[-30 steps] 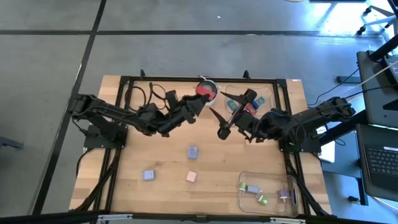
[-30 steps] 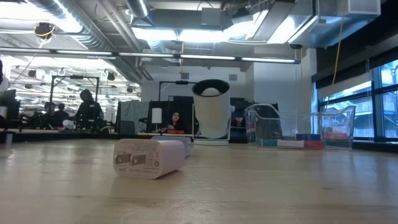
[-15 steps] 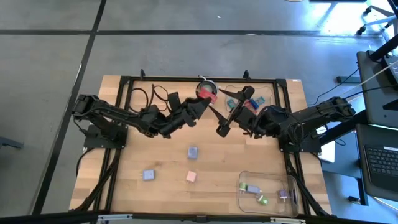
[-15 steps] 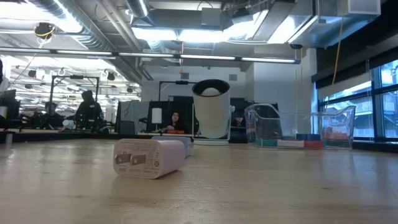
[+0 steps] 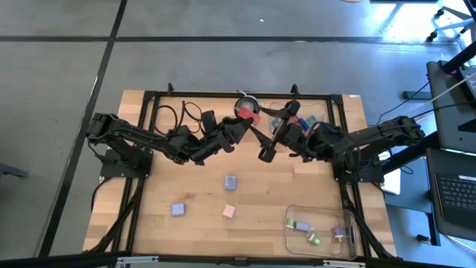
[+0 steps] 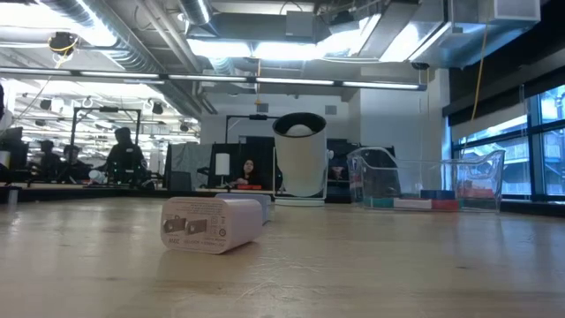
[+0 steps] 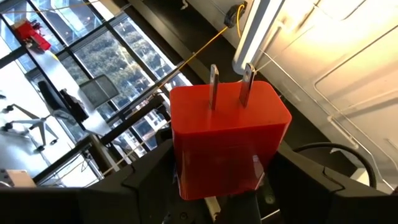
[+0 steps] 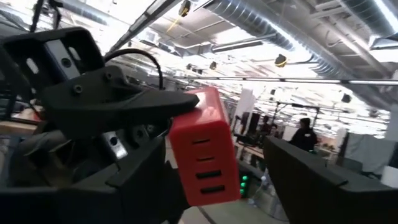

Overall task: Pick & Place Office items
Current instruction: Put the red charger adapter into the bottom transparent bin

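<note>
I have a red plug adapter (image 7: 227, 140) clamped in my left pincer (image 5: 245, 117), lifted above the far middle of the worktop (image 5: 149, 186) with its two metal prongs pointing away from my wrist. I judge I am holding it up like this so my right pincer (image 5: 277, 132) can take it: those fingers stand apart on either side of the adapter, seemingly not yet touching it, so that pincer holds nothing. In my right wrist view the red block shows a face with slots, gripped between my left arm's dark fingers.

Three more small pieces lie loose on the near half: a lilac block (image 5: 230, 182), a blue block (image 5: 178, 209) and a pink block (image 5: 229, 211). A clear tray (image 5: 349, 223) at the near right corner already has a few pieces in it.

From above, my own arms cover the far tray, so I cannot count what remains there. The level view catches neither pincer, only a pale charger (image 6: 212, 224) lying close up.
</note>
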